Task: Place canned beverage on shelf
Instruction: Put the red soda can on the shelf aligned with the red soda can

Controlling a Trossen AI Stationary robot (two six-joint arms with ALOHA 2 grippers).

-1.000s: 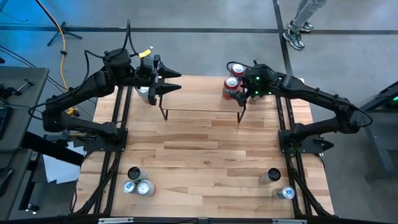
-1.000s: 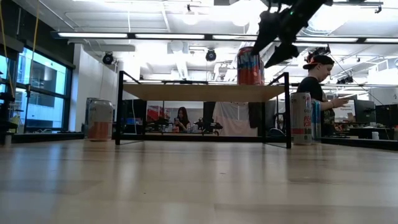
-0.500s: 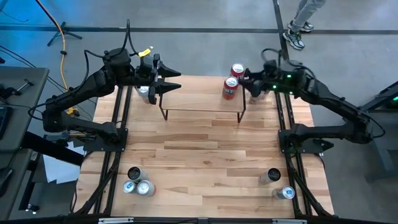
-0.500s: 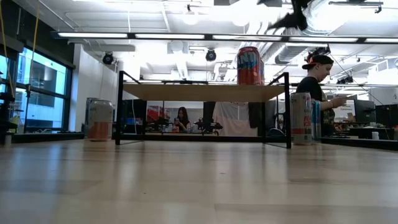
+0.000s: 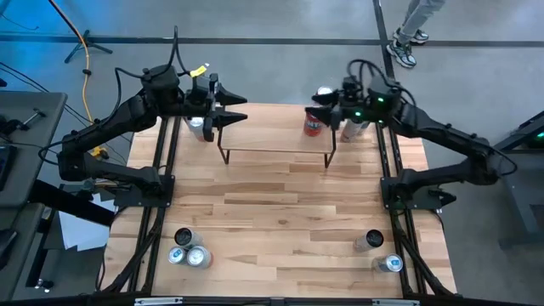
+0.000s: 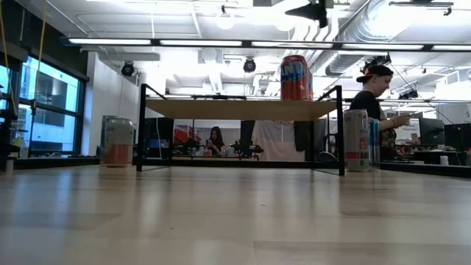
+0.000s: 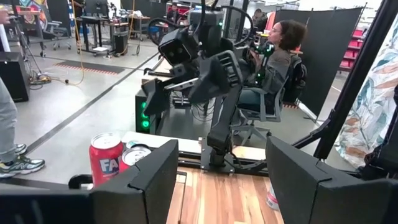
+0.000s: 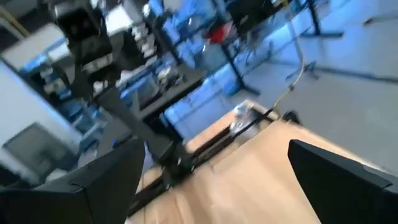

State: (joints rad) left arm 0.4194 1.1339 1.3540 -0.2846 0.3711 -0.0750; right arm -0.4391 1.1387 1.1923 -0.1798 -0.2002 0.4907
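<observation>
A red can (image 6: 296, 77) stands on the shelf's (image 5: 274, 155) right end; right pincer (image 5: 316, 100) hovers above, spread open; left pincer (image 5: 239, 112), seemingly half-open, waits far left

The red can (image 7: 106, 163) in the left wrist view shows the white letters "FA"; nothing else is legible.

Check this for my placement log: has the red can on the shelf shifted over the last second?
No. In the low view the red can stands at the same spot on the shelf, near its right leg.
</observation>
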